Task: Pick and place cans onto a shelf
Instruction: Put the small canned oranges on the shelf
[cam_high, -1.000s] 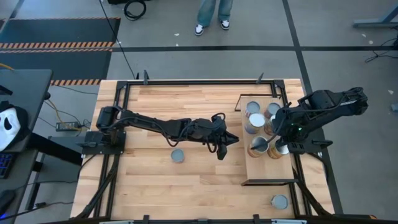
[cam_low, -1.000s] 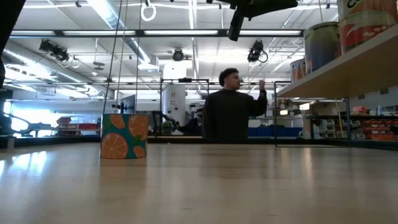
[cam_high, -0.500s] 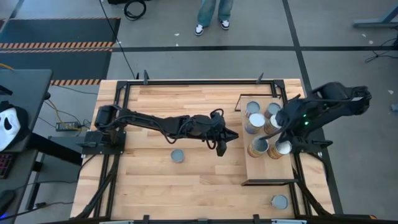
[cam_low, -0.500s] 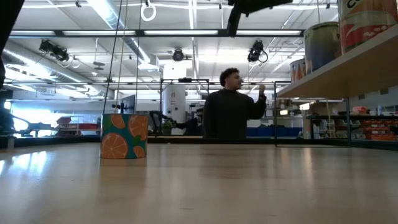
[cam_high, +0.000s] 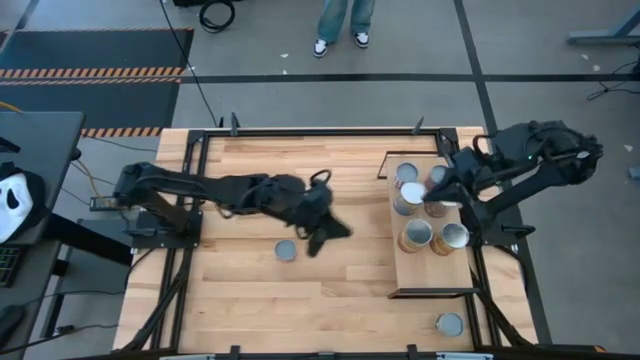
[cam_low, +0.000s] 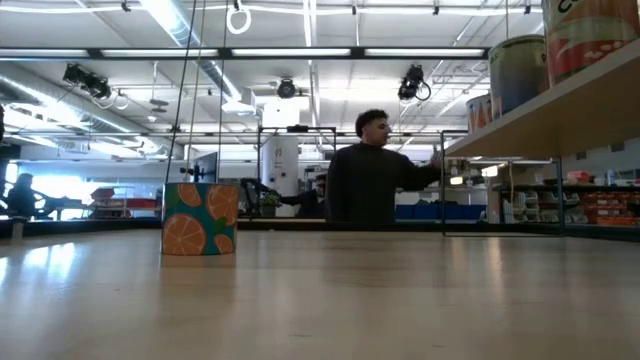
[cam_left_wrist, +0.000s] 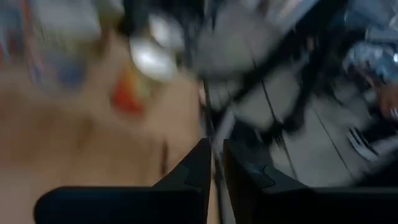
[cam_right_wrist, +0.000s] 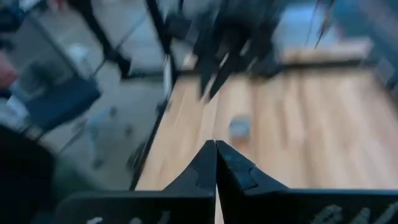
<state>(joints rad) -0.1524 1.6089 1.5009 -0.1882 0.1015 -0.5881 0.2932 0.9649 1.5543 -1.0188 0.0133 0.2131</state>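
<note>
While six cans (cam_high: 417, 234) stand clustered at the far end of the shelf (cam_high: 432, 280), two more sit on the bare table (cam_high: 250, 320): one loose can (cam_high: 286, 250) just beside the left gripper (cam_high: 326, 233), and another spare can (cam_high: 449, 324) near the front edge, beyond the shelf's near end and well apart from both arms.

The left gripper hangs over mid-table, immediately to the shelf side of the loose can and not touching it. In the left wrist view its two dark fingers (cam_left_wrist: 194, 174) stand nearly together with only a thin slit between them, and nothing is held.

The right gripper (cam_high: 447, 186) is over the far end of the shelf, above the can cluster. In the right wrist view its fingertips (cam_right_wrist: 205, 165) meet, with no object between them. That view also shows the loose can lying ahead on the planks.

In the low view, the can with the orange-slice label stands upright on the tabletop, and the shelf board passes overhead at the side with cans upon it. A person (cam_low: 368, 180) stands beyond the table's far edge.
</note>
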